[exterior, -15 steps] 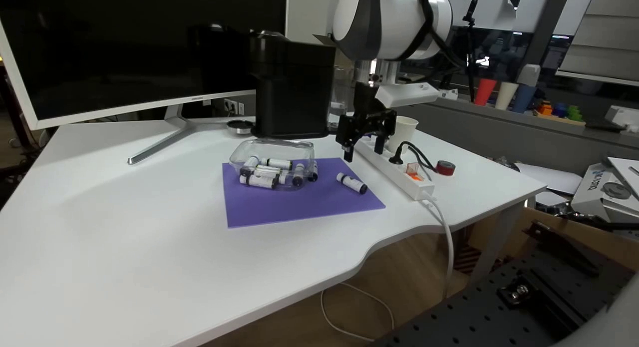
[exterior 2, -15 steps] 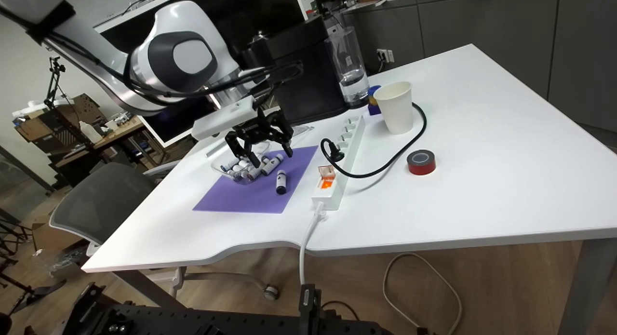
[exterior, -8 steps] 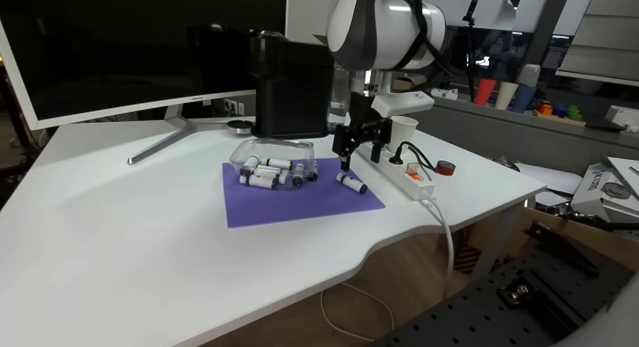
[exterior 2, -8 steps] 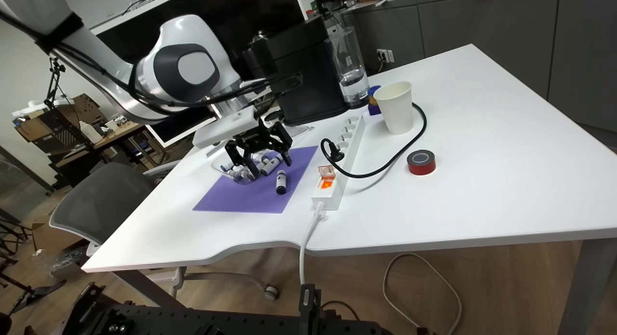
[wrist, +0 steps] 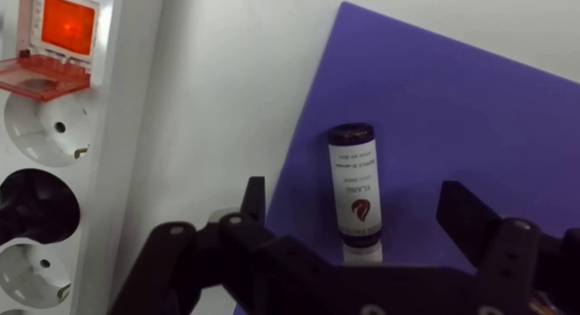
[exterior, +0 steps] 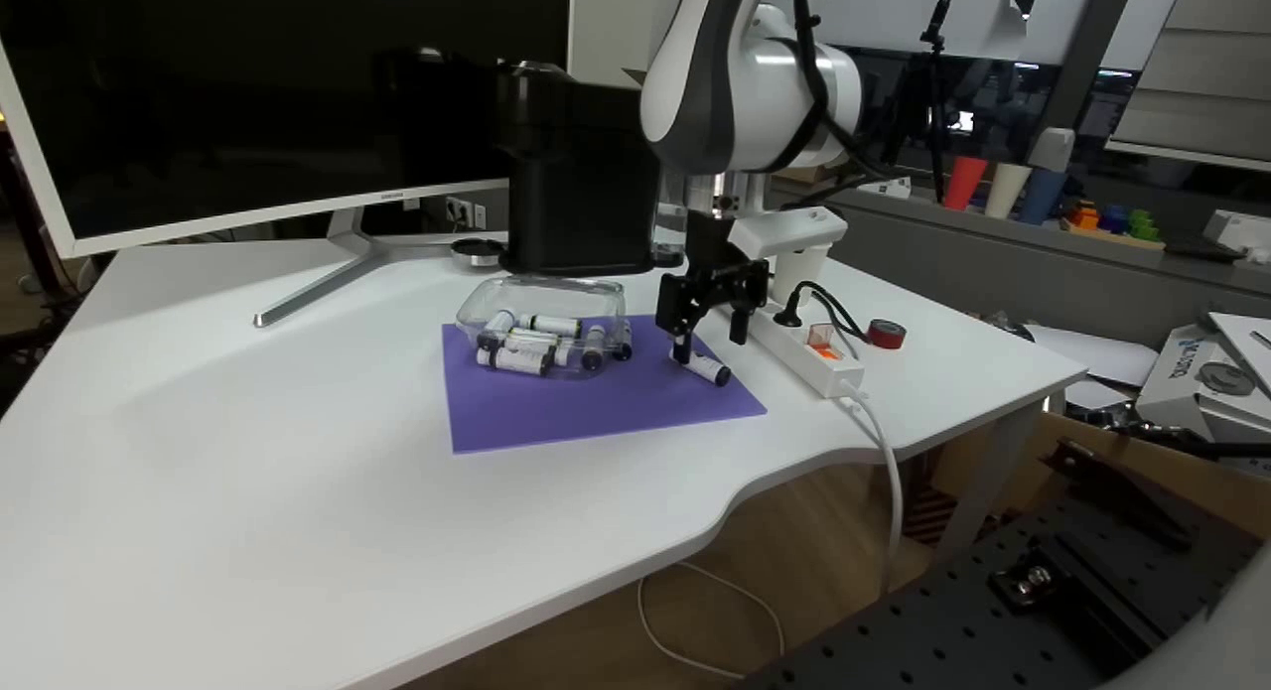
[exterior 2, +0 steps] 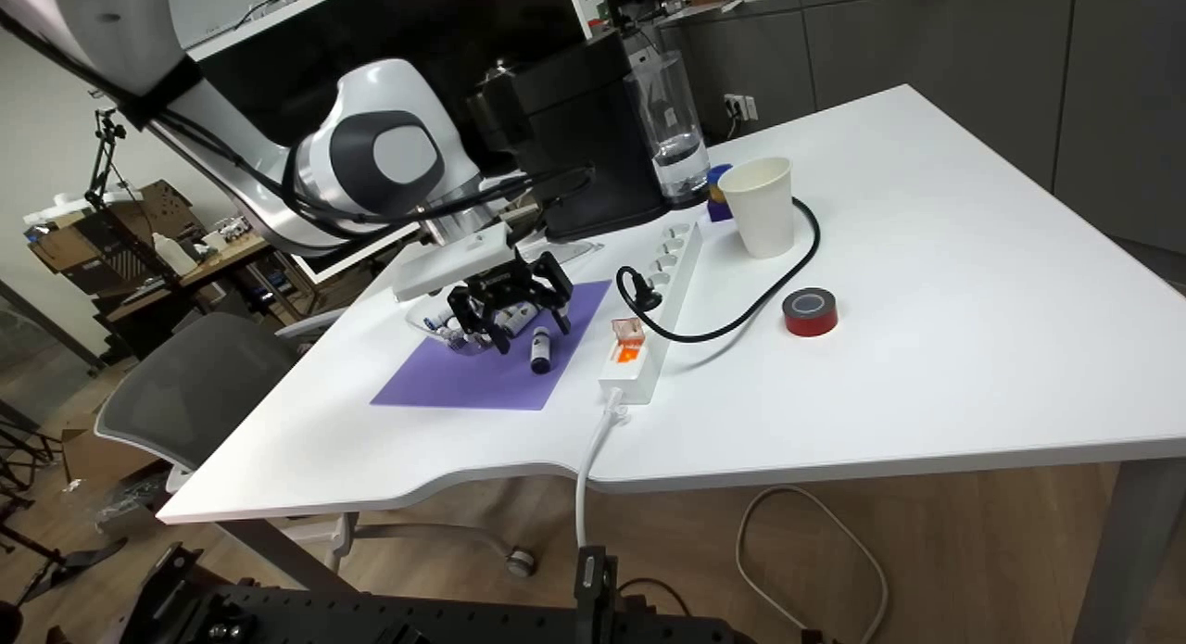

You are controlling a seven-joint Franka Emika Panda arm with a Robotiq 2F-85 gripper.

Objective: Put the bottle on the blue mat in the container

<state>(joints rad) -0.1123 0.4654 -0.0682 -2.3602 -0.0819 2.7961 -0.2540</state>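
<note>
The gripper [wrist: 355,201] has its fingers [wrist: 469,222] well apart, one left and one right of centre in the wrist view. Bottle [wrist: 355,183] lies on its side between them, mid-frame, a visible gap to either finger. White label with print and a red mark; dark band at the upper end, white cap at the lower. It rests on the blue mat [wrist: 444,111], violet-blue in tone, near the edge slanting from top centre to lower left.

In an exterior view the clear plastic container [exterior: 606,295] sits left of centre over the mat's upper left part, several small bottles [exterior: 513,360] within. The task bottle lies outside it, to the right; a fingertip overlaps its upper end there, contact not readable from that angle.

Power strip [wrist: 102,183] along the left of the wrist view: orange switch [wrist: 68,25] upper left, black plug [wrist: 38,206] below. Paper cup [exterior 2: 758,218] right of centre in an exterior view, tape roll [exterior 2: 810,322] below it.
</note>
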